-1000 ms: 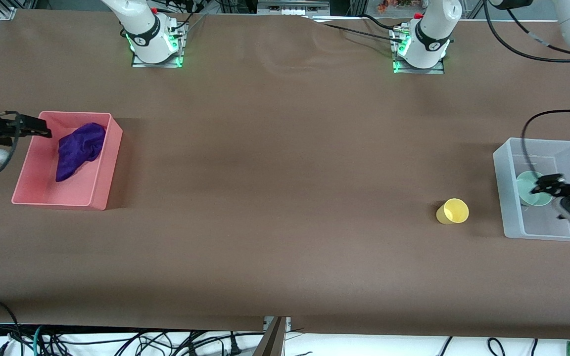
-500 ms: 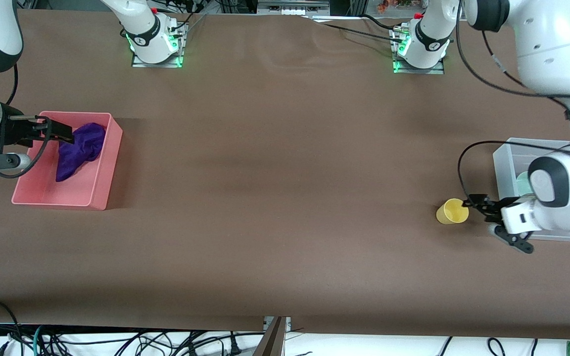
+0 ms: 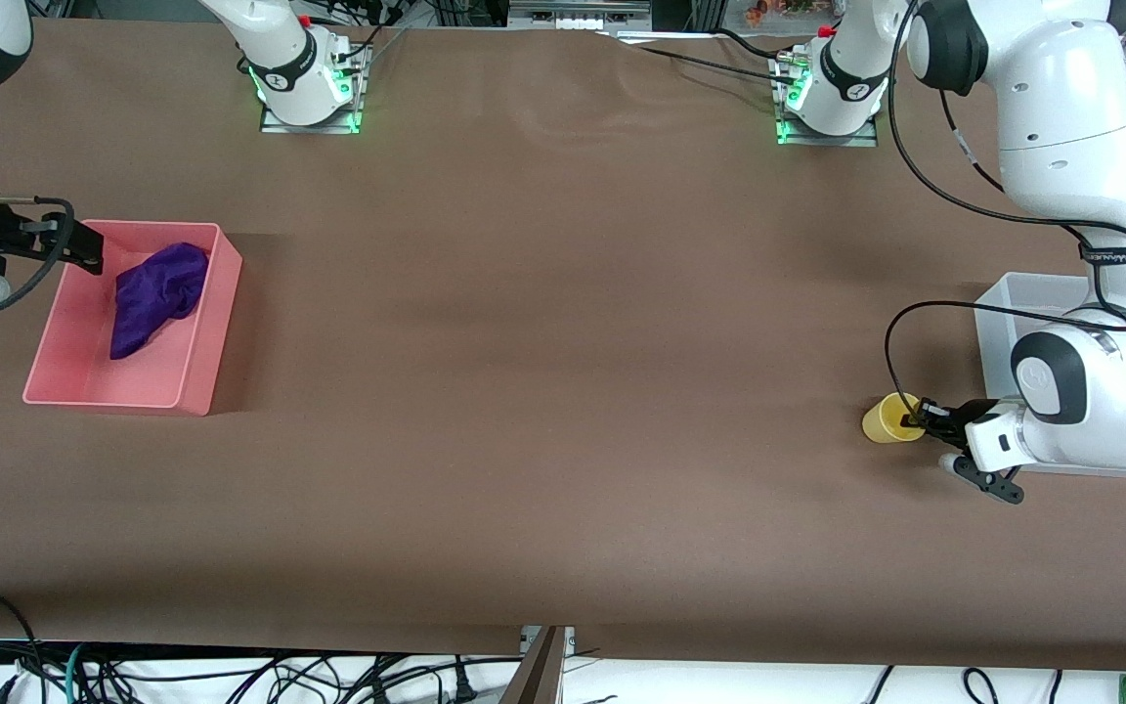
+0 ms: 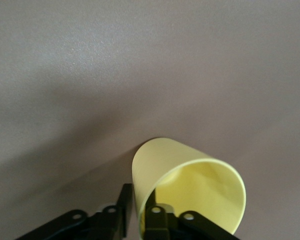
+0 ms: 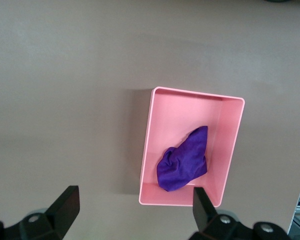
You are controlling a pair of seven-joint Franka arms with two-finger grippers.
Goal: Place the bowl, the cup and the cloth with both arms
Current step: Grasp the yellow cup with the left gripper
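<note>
— Where is your left gripper [image 3: 915, 420]?

— Lower right of the front frame, low at the table, at the yellow cup [image 3: 887, 418]. My fingers [image 4: 157, 220] straddle the cup's wall at the rim — one inside, one outside. Whether they press it I cannot tell. The cup stands on the brown table [image 3: 563, 391], just beside the clear bin [image 3: 998, 323], which my own arm mostly covers; the bowl is not visible.

— And your right gripper [image 3: 84, 254]?

— At the left edge of the front frame, up in the air over the rim of the pink bin [image 3: 201, 323]. Its fingers [image 5: 65, 205] are spread wide apart, holding nothing.

— The cloth [image 3: 154, 293]?

— Crumpled inside the pink bin, in its upper half as the front frame shows it.
</note>
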